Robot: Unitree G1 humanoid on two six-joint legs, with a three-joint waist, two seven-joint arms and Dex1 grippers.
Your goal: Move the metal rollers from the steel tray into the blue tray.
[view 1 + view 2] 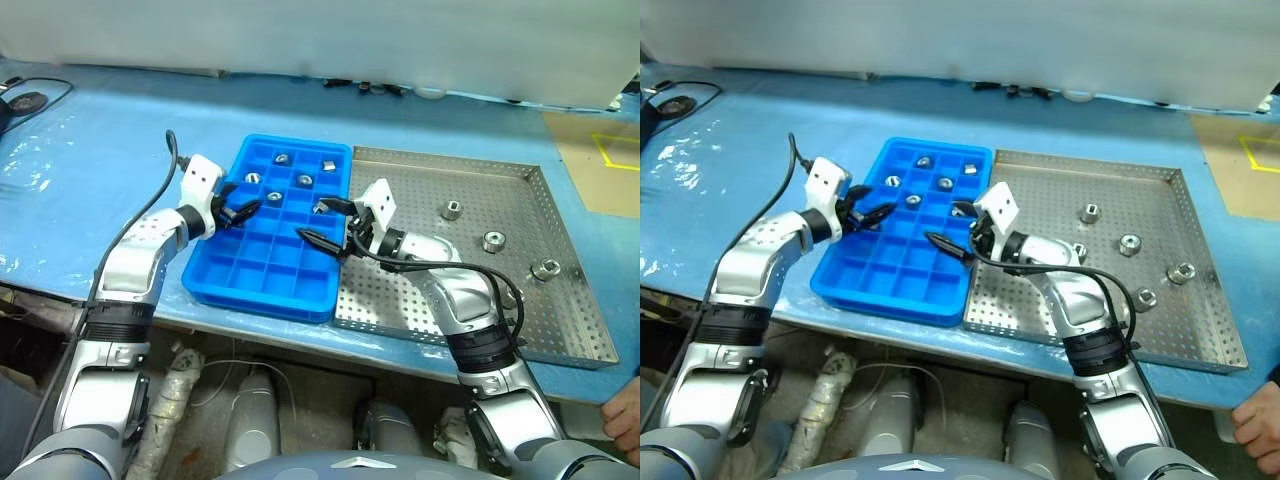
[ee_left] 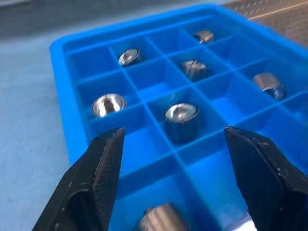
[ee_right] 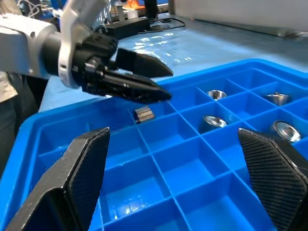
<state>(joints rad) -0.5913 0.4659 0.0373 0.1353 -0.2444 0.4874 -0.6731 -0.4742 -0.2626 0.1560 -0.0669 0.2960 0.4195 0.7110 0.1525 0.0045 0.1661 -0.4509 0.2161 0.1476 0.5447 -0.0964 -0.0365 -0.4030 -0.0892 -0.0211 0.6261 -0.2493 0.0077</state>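
Holding several metal rollers [image 1: 305,181], blue tray [image 1: 262,285], five in steel tray [image 1: 560,330]

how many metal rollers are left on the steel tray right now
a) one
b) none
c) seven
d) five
d) Five metal rollers lie on the perforated floor of the steel tray; the rest already sit in compartments of the blue tray.

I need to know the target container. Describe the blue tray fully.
The blue tray is glossy bright blue plastic, rectangular, split by thin walls into a grid of small square cells. It lies flat on the blue-covered table, its long side against the steel tray. Several far cells each hold one roller; the near cells look empty. Both hands hover over it.
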